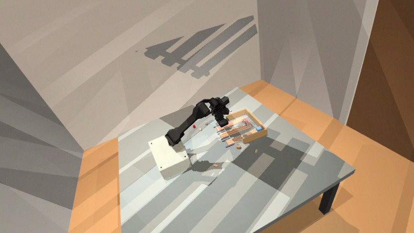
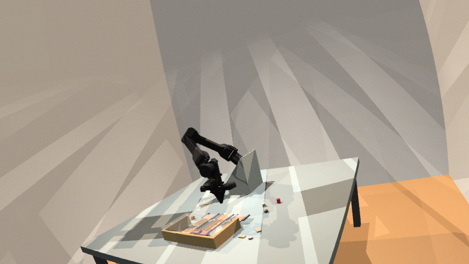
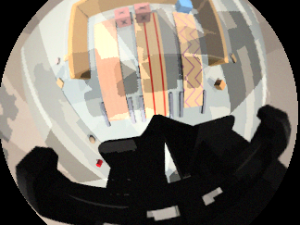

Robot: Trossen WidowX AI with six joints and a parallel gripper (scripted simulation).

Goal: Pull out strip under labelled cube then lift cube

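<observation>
My gripper (image 1: pixel 223 124) (image 2: pixel 221 201) (image 3: pixel 156 118) is shut and empty, above the near ends of the strips. In the wrist view three strips run side by side: a plain salmon strip (image 3: pixel 110 75) at left, a strip with two red lines (image 3: pixel 155 78) in the middle, and a zigzag strip (image 3: pixel 188 45) at right. A pink cube with dark marks (image 3: pixel 143 12) is at the far end of the middle strip. Another marked pink cube (image 3: pixel 122 17) is by the salmon strip's far end. A blue cube (image 3: pixel 183 5) (image 1: pixel 258 128) is at the zigzag strip's far end. What rests beneath each cube is unclear.
A wooden tray (image 1: pixel 254 138) (image 2: pixel 188 241) (image 3: pixel 81 43) walls the far ends and sides. Thin grey rails (image 3: pixel 181 104) flank the near strip ends. An orange block (image 3: pixel 220 84) lies right of the tray; a red piece (image 1: pixel 193 126) (image 2: pixel 278 200) (image 3: pixel 99 163) and small bits lie around.
</observation>
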